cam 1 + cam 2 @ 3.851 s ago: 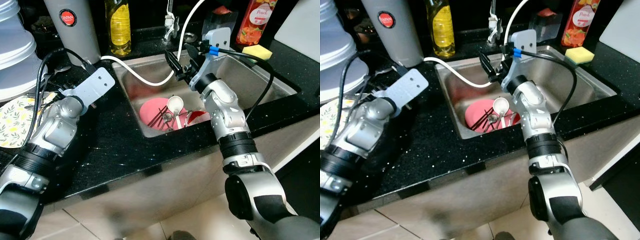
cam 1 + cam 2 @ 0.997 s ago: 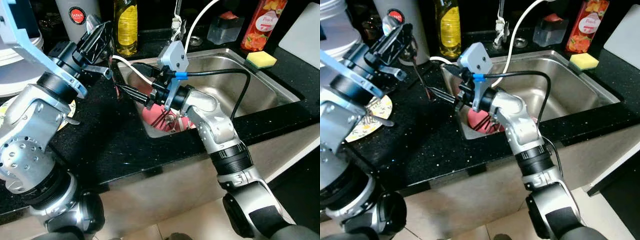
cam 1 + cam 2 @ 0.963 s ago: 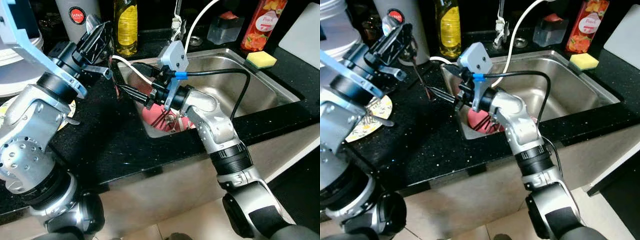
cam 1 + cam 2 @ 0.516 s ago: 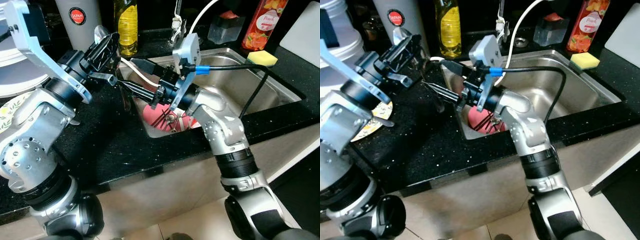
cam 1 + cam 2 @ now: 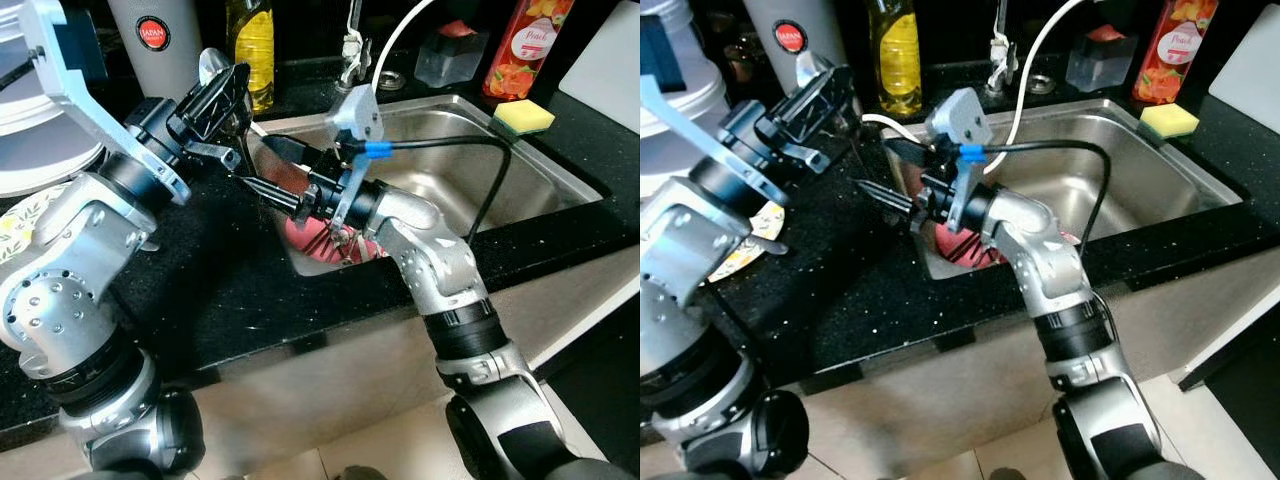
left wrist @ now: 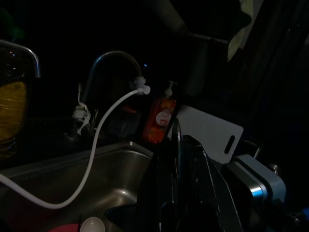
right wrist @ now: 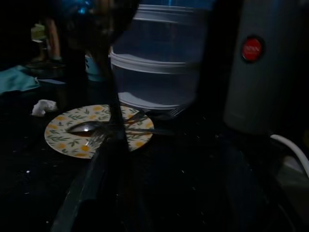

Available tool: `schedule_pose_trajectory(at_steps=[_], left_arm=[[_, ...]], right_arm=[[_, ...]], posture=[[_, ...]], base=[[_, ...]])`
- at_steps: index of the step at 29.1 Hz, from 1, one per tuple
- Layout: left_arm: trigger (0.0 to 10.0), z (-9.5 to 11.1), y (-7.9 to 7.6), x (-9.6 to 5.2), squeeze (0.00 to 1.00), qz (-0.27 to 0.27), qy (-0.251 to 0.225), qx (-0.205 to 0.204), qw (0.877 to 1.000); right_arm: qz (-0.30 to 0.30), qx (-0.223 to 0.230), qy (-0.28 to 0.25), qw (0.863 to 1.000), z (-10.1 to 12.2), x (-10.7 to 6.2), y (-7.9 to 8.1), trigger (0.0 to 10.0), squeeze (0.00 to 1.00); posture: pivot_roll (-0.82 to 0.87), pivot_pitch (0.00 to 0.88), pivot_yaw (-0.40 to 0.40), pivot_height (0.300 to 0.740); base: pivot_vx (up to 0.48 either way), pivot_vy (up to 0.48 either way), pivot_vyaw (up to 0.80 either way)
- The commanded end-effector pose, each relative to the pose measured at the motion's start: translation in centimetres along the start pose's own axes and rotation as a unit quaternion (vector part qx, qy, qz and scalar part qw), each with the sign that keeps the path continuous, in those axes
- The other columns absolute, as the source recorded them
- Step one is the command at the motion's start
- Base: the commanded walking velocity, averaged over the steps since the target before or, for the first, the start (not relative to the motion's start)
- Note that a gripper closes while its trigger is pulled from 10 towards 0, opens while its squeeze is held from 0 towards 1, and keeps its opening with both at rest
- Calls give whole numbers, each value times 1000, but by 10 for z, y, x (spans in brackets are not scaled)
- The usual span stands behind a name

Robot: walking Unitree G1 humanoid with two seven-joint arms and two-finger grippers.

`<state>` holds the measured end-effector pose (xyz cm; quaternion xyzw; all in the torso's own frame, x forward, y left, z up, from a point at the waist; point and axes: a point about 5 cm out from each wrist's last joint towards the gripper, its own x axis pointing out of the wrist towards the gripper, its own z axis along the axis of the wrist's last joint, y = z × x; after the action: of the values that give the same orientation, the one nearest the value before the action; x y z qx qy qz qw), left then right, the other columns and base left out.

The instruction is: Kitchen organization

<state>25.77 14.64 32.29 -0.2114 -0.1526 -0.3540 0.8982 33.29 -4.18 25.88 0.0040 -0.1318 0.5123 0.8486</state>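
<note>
Black speckled desk (image 5: 230, 290), running across the frame from lower left to right.

Steel sink (image 5: 470, 175), centre to upper right, set into the desk; a white hose (image 5: 1035, 60) curves down into it from the tap.

Left arm, left half of the frame; left gripper (image 5: 222, 95) raised over the desk at upper left centre, beside the sink's left edge. Its jaws are close together with a metal spoon (image 5: 207, 66) sticking up between them; whether they actually clamp it cannot be told.

Right arm, centre, reaching leftward across the sink's left rim; right gripper (image 5: 883, 172) over the desk edge, its jaws spread apart and empty, tips pointing toward the left gripper.

Grey canister (image 5: 155, 45) with a red round label, top left.

Oil bottle (image 5: 892, 55), yellow, top centre-left.

Red bottle (image 5: 521, 45), top right.

Pink plate (image 5: 965, 245) in the sink bottom, centre, with utensils lying on it.

Patterned plate (image 7: 96, 129) on the desk at far left, holding a spoon and fork.

Yellow sponge (image 5: 523, 117), upper right, on the sink's rim.
</note>
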Motion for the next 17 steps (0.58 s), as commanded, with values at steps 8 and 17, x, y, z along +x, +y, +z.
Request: schedule_pose_trajectory(at_steps=[8, 17], left_arm=[[10000, -3, -2, -2, 0, -1, 16, 19, 1000], [10000, -14, -3, 5, 0, 24, 45, 73, 996]], right_arm=[[-30, 11, -17, 999, 5, -1, -10, 0, 0], [-41, 15, -18, 999, 2, -1, -11, 0, 0]], posture=[[86, 0, -3, 740], [84, 0, 14, 740]], base=[[0, 0, 0], [0, 0, 0]])
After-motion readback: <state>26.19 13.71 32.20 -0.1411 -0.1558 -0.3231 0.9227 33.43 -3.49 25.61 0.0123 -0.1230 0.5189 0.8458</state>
